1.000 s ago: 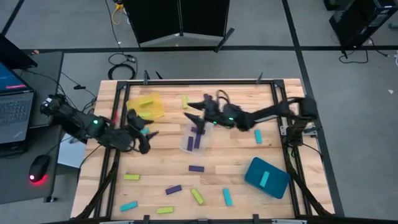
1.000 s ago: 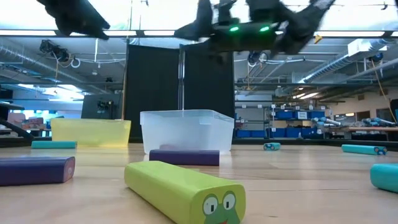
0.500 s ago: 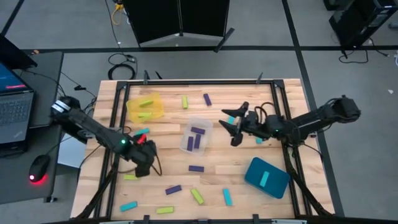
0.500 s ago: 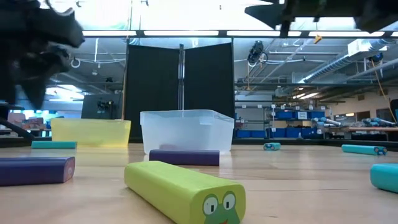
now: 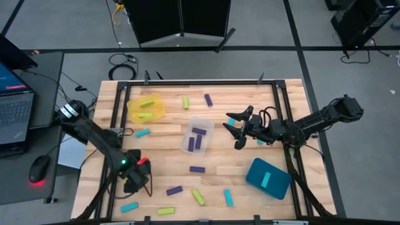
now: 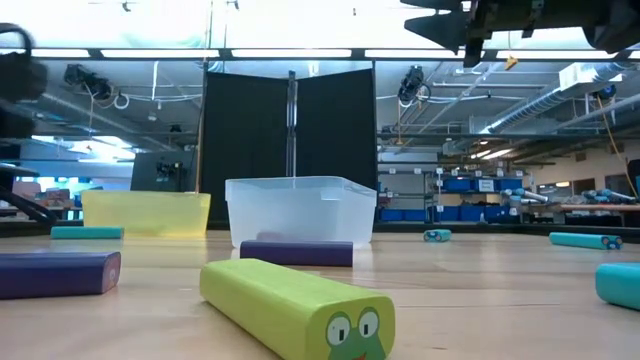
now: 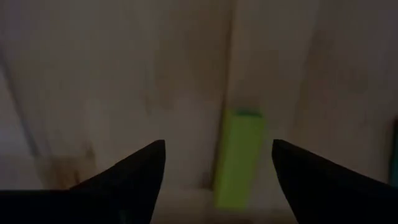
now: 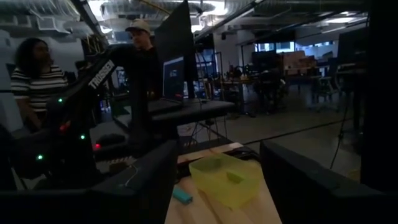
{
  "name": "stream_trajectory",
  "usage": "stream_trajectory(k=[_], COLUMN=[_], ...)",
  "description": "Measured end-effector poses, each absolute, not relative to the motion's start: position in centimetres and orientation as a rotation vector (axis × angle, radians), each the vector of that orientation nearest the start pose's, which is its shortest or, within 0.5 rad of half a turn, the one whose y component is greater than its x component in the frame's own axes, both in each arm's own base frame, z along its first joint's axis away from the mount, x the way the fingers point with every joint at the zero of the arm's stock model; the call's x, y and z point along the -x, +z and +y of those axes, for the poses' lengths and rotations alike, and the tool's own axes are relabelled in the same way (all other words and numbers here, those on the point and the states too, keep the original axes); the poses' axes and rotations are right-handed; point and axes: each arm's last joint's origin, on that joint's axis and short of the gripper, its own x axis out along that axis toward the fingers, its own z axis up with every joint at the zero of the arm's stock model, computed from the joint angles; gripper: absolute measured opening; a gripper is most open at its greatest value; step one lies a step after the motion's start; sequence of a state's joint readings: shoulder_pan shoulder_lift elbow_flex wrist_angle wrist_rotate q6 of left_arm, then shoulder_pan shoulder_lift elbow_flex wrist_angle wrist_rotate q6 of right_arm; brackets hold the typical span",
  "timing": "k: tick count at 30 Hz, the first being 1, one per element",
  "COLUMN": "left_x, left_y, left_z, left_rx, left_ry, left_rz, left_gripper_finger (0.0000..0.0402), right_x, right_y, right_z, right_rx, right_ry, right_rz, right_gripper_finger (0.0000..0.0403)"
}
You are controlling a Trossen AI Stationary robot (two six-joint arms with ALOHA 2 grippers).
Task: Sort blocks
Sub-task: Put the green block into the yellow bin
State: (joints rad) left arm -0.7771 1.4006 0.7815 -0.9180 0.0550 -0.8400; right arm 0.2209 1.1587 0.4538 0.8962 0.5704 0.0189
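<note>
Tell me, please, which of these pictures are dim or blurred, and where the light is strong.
Left wrist view: dark and smeared, the lime-green block soft-edged. Low view: the frog-faced green block sharp, ceiling strip lights bright. Right wrist view: dim, the yellow tray catching light. High view: evenly lit.

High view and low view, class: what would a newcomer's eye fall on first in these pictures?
Probably the scatter of lime-green, purple and cyan blocks across the wooden table, with the clear tray at its middle holding three purple ones. Next, the left gripper, open, low over a lime-green block near the table's front left. In the low view, a lime-green block with a cartoon face fills the foreground.
</note>
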Motion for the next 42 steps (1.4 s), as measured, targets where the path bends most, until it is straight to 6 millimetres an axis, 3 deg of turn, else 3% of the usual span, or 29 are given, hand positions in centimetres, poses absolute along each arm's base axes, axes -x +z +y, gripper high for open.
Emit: stream_trajectory(k=[10,24,29,36,42], left_x=[-14.5,-14.3,-14.3,-14.4,-15.0], left_y=[17.0,13.4,13.2,13.2,14.3], left_z=[-16.9,-17.5,-17.5,-17.3,-17.3], left_rx=[0.155,0.118,0.118,0.137,0.104], left_ry=[0.015,0.075,0.088,0.114,0.128], left_rz=[1.513,1.612,1.622,1.633,1.584], left_gripper_finger=[0.0317,0.0277,0.0228,0.0109,0.0107], right_x=[-22.8,-22.8,-22.8,-22.8,-22.8], right_y=[24.9,24.8,24.8,24.8,24.8], right_z=[3.5,3.5,3.5,3.5,3.5], right_rx=[-0.09,-0.094,-0.095,-0.096,-0.103], right_ry=[-0.361,-0.36,-0.36,-0.36,-0.359], right_rz=[-0.176,-0.166,-0.166,-0.167,-0.168], right_gripper_finger=[0.0236,0.0231,0.0231,0.0229,0.0226])
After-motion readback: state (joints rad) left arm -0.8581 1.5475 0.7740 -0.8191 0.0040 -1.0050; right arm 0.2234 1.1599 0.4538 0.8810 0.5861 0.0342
